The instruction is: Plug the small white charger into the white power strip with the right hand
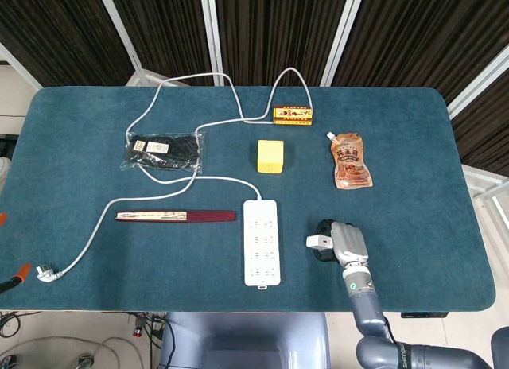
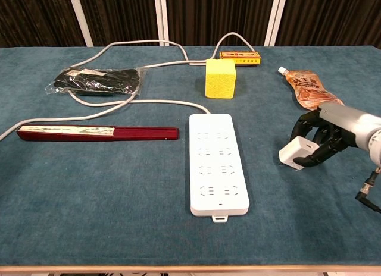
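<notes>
The small white charger (image 1: 316,242) (image 2: 294,152) lies on the blue table right of the white power strip (image 1: 262,242) (image 2: 218,163), a short gap between them. My right hand (image 1: 339,242) (image 2: 326,138) is at the charger's right side, its dark fingers (image 2: 310,122) curled over the top and another digit under its front edge, gripping it. The charger still looks to be down on the cloth. The strip lies flat, sockets up, with nothing plugged in. My left hand just shows at the left edge of the head view.
A yellow block (image 1: 270,156) and a brown sauce pouch (image 1: 350,160) lie beyond the strip and hand. A long dark-red box (image 1: 175,216), a black bagged item (image 1: 165,149) and a small yellow-red box (image 1: 293,114) sit left and far. The strip's white cable (image 1: 103,218) loops left.
</notes>
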